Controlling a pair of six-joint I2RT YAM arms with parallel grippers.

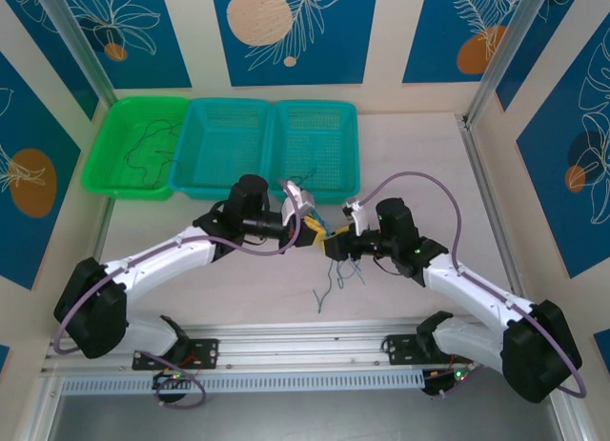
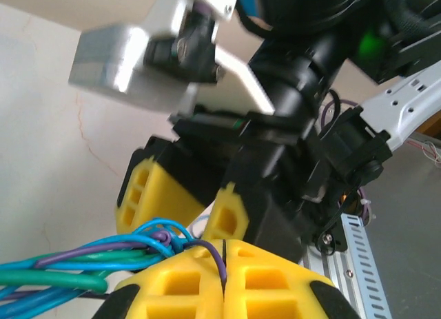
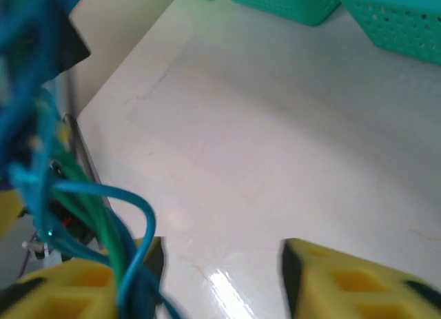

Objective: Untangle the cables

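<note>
Three baskets [image 1: 229, 106] line the far edge of the tabletop [image 1: 419, 184], a loose cable [image 1: 148, 153] in the leftmost; before them, tangled cables [image 1: 339, 270] hang between left gripper [image 1: 315, 233] and right gripper [image 1: 336, 241].

The overhead view is bright and even, with soft shadows. In the right wrist view a white glare lies on the pale glossy worktop [image 3: 275, 140], and the thin blue and green cables [image 3: 41, 133] near the lens are blurred.
</note>
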